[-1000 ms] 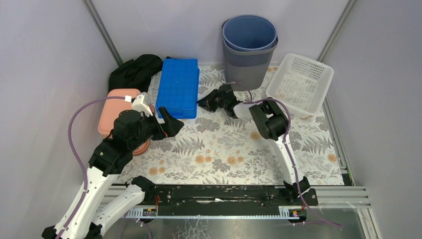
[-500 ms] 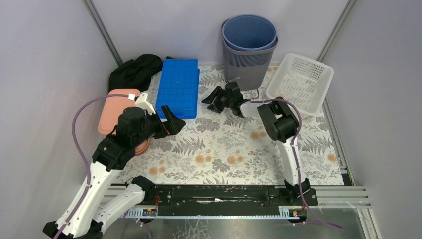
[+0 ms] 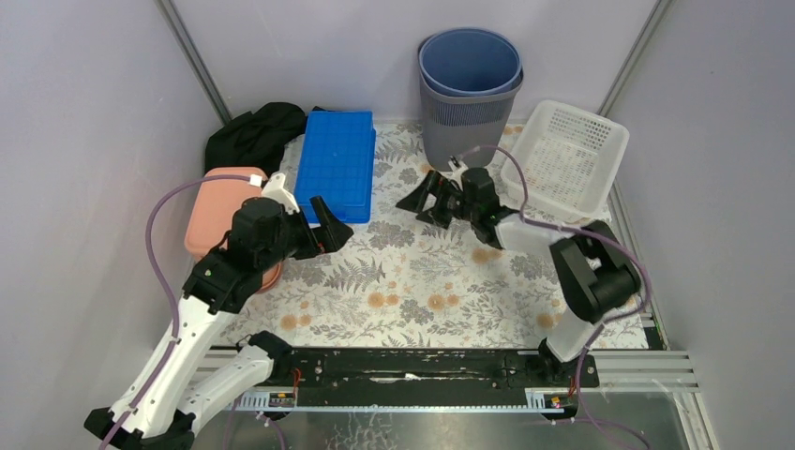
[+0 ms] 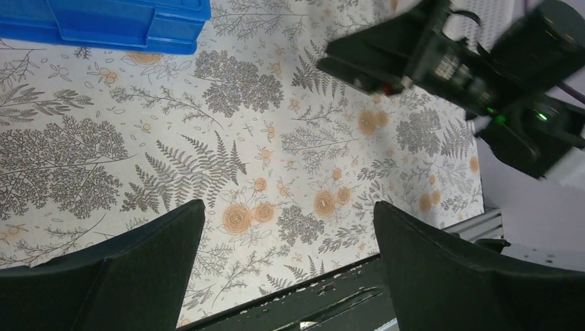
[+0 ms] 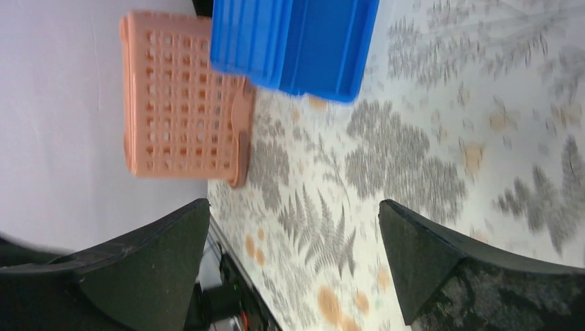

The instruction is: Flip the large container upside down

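Since the earlier frame, the right arm's elbow is swung out to the right, and the right gripper [image 3: 427, 202] is drawn back from the blue container [image 3: 335, 164] to the middle of the floral table cover [image 3: 422, 281]. Its jaws, narrower a second ago, are now spread wide and nothing is seen between them. The left gripper [image 3: 328, 223] is likewise released, with only the patterned cover between its fingers, and it is held just in front of the container's near edge.

One blue container is counted. It is lying at the back left of the table with a flat gridded face turned upward, and it is touched by neither gripper. One pink perforated basket [image 3: 220, 202] is seen beside it on the left, partly hidden by the left arm. One black cloth [image 3: 253, 136] is bunched behind that basket. Two bins are nested at the back, a blue bin [image 3: 469, 61] inside a grey bin [image 3: 464, 127]. One white basket [image 3: 567, 155] is propped at the right.
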Robot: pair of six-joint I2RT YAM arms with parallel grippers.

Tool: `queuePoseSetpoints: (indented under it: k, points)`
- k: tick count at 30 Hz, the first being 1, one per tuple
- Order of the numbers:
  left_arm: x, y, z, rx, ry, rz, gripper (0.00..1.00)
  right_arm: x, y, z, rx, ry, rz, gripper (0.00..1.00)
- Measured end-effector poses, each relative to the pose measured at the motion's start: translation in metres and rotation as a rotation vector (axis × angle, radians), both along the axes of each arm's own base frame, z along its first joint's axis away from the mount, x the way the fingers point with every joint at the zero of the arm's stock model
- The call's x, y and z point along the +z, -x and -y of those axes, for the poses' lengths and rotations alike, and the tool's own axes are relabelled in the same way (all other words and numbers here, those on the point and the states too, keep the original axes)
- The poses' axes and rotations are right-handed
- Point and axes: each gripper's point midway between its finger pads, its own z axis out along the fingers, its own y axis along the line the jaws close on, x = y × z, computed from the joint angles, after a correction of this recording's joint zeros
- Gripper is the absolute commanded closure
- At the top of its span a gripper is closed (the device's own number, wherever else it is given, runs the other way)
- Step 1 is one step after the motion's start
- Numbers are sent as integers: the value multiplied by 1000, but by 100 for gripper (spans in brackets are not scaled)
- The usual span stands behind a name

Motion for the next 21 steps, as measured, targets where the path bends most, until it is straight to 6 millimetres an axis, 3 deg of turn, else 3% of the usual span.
queuePoseSetpoints:
  k: [1,11,16,21]
  points:
    - [-2,-1,0,0,-2,-5,0,5,17,9,12,5,15,1]
    - [-25,-12,15,-33,6,-52,0,16,113,65,35,36,73,1]
    - [-26,-17,21,-45,21,-41,0,20,142,84,36,62,100,0]
    - [-41,-24,29,-65,9,-95,0,24,158,97,18,65,134,1]
